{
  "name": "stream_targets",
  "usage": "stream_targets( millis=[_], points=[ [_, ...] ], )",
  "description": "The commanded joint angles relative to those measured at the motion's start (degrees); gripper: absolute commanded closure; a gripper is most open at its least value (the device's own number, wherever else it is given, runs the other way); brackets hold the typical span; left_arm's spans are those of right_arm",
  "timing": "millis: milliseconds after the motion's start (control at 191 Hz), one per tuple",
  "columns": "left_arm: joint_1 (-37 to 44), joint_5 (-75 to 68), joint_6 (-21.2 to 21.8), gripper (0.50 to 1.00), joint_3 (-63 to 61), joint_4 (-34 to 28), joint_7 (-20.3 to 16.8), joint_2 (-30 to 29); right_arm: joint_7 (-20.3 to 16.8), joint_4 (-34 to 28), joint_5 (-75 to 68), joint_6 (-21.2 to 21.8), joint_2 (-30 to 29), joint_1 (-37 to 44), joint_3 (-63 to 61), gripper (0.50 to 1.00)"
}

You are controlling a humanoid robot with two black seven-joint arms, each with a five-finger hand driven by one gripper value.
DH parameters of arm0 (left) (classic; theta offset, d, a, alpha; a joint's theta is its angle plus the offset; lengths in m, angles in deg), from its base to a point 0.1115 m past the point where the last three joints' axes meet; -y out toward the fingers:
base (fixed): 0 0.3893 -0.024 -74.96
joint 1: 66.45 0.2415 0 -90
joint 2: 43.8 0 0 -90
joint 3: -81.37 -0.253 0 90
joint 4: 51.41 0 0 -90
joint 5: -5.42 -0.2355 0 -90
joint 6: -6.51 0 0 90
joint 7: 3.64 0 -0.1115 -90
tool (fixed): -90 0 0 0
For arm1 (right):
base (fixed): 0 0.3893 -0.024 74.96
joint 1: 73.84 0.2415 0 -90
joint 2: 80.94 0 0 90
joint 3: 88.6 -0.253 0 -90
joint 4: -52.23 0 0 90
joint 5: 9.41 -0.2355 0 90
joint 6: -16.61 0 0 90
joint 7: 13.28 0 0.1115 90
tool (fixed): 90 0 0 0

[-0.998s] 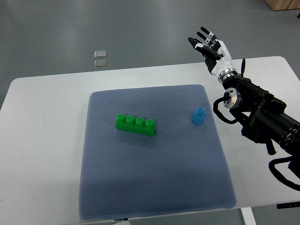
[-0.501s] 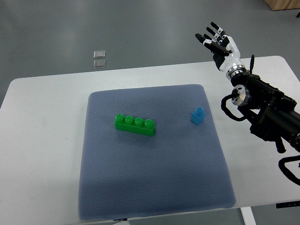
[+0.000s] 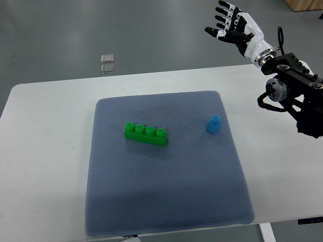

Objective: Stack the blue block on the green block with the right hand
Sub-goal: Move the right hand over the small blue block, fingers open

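Observation:
A long green block [image 3: 146, 134] with a row of studs lies on the blue-grey mat [image 3: 161, 201], left of centre. A small blue block [image 3: 213, 124] stands upright on the mat near its right edge, well apart from the green one. My right hand [image 3: 229, 25] is raised high beyond the table's far edge, far above and to the right of the blue block. Its fingers are spread and it holds nothing. The black right forearm [image 3: 298, 96] comes in from the right edge. The left arm does not show.
The mat lies on a white table [image 3: 45, 151]. Two small clear squares [image 3: 107, 63] lie on the grey floor behind the table. A tan wooden corner [image 3: 305, 5] shows at the top right.
My right hand has risen and moved to the right and away from the table, and the forearm has pulled back toward the right edge. Both blocks stay where they were.

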Motion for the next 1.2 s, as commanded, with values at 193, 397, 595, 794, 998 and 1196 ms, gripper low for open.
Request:
stream_targets(
  millis=[193,397,595,794,998,1196],
  points=[
    [-0.02,0.00,0.00,0.500,0.00,-0.01,0.00,0.00,-0.44,-10.27,22.00,7.26,8.74,5.03,11.09,0.587],
    [-0.02,0.00,0.00,0.500,0.00,-0.01,0.00,0.00,-0.18,-10.80,36.77,15.70,10.76,10.05,13.91,0.587],
    [-0.02,0.00,0.00,0.500,0.00,-0.01,0.00,0.00,0.09,-11.59,48.99,22.12,11.90,12.33,14.08,0.587],
    [-0.02,0.00,0.00,0.500,0.00,-0.01,0.00,0.00,0.44,-15.55,57.86,24.14,12.43,11.80,17.25,0.587],
    [-0.02,0.00,0.00,0.500,0.00,-0.01,0.00,0.00,0.00,-16.07,61.11,22.64,11.29,10.75,19.89,0.589],
    [-0.02,0.00,0.00,0.500,0.00,-0.01,0.00,0.00,-0.09,-15.46,64.98,20.36,10.85,8.29,19.89,0.591]
  ],
)
